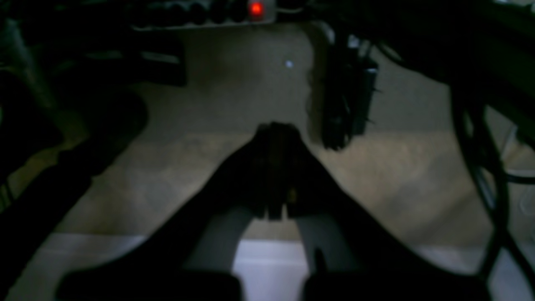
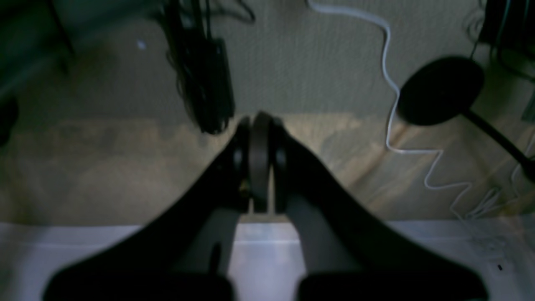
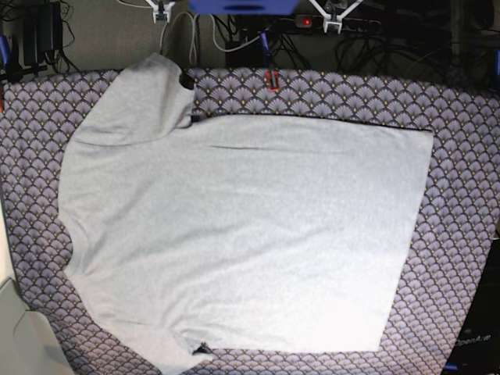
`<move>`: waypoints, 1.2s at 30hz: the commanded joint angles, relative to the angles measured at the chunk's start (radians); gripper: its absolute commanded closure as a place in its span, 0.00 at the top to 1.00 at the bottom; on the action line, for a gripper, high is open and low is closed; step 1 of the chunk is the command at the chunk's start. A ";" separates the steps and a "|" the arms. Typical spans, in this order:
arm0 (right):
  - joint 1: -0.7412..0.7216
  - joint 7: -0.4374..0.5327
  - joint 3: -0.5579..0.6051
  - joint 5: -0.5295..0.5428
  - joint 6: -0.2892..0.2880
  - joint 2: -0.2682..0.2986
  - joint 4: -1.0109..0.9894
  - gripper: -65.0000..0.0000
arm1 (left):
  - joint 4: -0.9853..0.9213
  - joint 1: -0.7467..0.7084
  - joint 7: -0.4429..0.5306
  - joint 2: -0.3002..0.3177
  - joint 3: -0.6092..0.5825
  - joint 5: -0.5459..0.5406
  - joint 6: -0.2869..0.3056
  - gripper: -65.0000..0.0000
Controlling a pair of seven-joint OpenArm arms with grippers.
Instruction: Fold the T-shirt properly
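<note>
The light grey T-shirt [image 3: 242,234] lies spread flat on the patterned tablecloth [image 3: 461,156] in the base view. Its sleeves are at the left, its straight hem is at the right, and no lettering shows. The tips of both arms appear at the top edge of that view. In the left wrist view my left gripper [image 1: 276,129] is shut with nothing between its dark fingers, pointing at a beige floor. My right gripper [image 2: 259,119] in the right wrist view is shut and empty over the same kind of floor. No cloth shows in either wrist view.
A power strip with a red light [image 1: 256,9] lies on the floor, with a black hanging bundle [image 1: 347,104] nearby. A white cable [image 2: 388,83] and a round black stand base [image 2: 441,90] lie beyond the right gripper. Cables and clamps [image 3: 269,78] line the table's far edge.
</note>
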State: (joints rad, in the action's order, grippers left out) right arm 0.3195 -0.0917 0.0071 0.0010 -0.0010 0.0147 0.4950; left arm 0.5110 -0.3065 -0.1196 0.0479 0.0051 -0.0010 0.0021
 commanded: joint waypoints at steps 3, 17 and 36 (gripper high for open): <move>0.066 0.004 -0.002 0.001 -0.007 0.009 0.107 0.00 | 0.113 -0.064 0.005 0.022 0.000 0.000 0.000 0.00; 0.346 0.002 -0.009 0.004 -0.009 0.035 0.589 0.00 | 0.820 -0.359 -0.182 0.030 0.135 0.000 0.006 0.00; 0.688 -0.053 -0.009 0.004 -0.009 0.037 1.296 0.00 | 1.333 -0.610 -0.225 0.068 0.137 0.000 0.002 0.00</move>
State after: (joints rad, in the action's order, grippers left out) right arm 0.9939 -0.1646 -0.0006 0.0048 -0.0071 0.0475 1.7790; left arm 1.8278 -0.9073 -0.3656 0.1135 0.1387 -0.0032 0.0048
